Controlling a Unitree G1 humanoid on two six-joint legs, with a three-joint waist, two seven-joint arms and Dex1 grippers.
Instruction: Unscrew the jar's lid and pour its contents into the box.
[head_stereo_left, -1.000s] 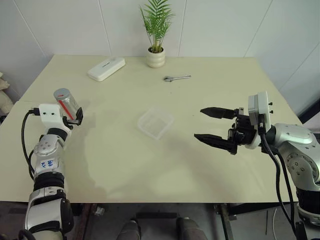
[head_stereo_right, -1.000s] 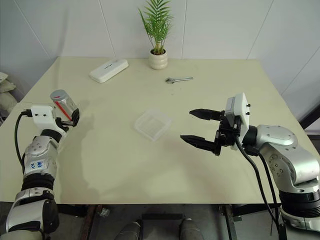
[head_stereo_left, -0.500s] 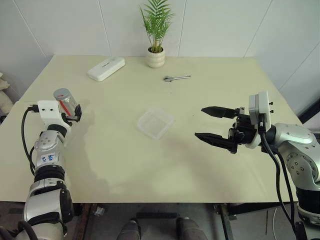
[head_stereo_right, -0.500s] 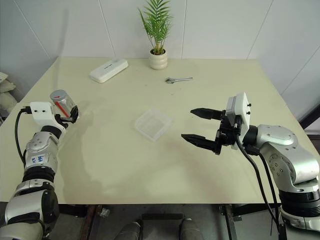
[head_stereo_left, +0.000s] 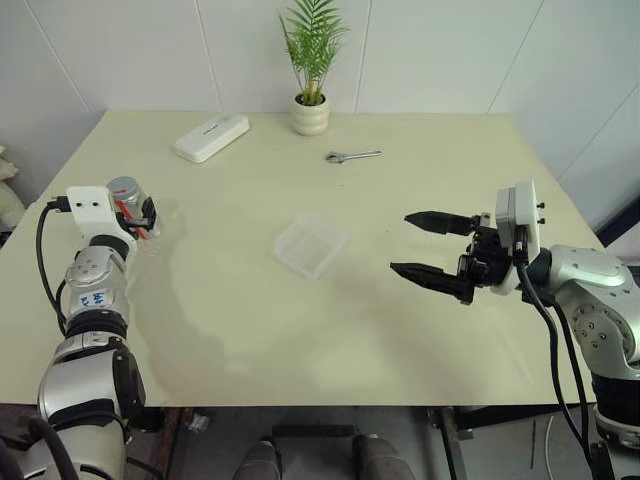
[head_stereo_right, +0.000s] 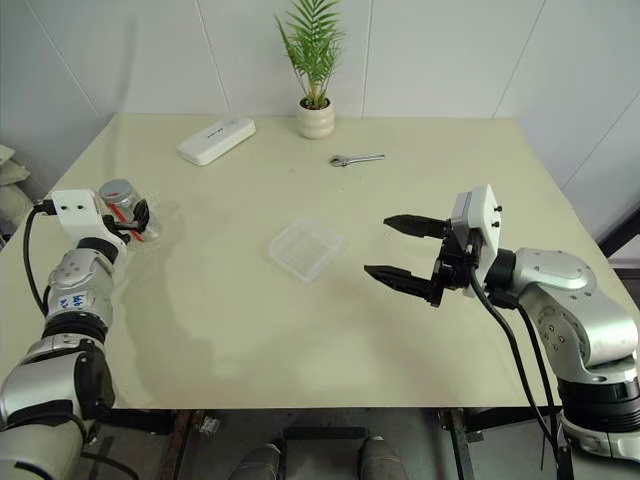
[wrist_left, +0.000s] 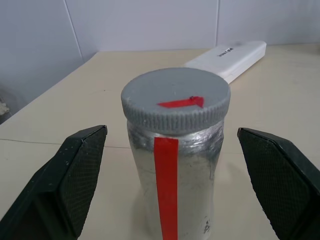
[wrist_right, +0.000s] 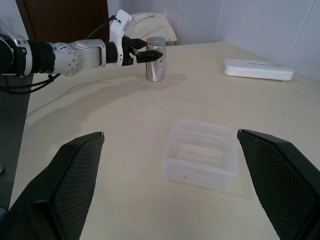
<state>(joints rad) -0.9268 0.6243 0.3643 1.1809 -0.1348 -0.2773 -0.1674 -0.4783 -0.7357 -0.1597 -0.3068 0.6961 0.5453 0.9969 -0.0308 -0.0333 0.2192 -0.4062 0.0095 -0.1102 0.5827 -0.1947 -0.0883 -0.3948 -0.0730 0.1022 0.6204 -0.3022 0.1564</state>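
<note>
1. The jar stands upright on the table at the left edge of the head view, with its grey lid still on.
2. The left gripper has its two black fingers spread wide, one on each side of the jar, not touching it.
3. A red strip runs down the jar's side, and a red mark sits on top of the lid. No words can be read there.
4. The clear box sits in the middle of the picture, with bare table around it.
5. The right gripper hangs at the right, fingers spread and holding nothing.
6. At the top are a white case with tiny writing too small to read, a potted plant and a small wrench.
</note>
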